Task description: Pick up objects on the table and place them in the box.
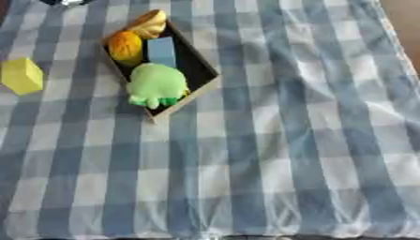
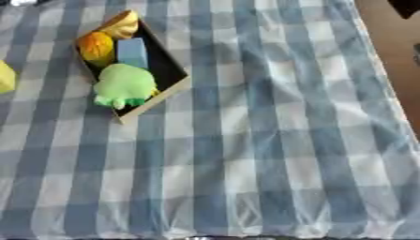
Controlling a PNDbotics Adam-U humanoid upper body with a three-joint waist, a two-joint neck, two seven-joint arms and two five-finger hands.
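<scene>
Left of the box (image 1: 205,83), a yellow block (image 1: 21,76) lies apart.

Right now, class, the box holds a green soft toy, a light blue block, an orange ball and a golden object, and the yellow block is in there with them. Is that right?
Not quite. The yellow block is not in the box; it lies on the checked cloth to the box's left, apart from it, as the left eye view shows. The rest stands: green soft toy, light blue block, orange ball and golden object are inside.
</scene>
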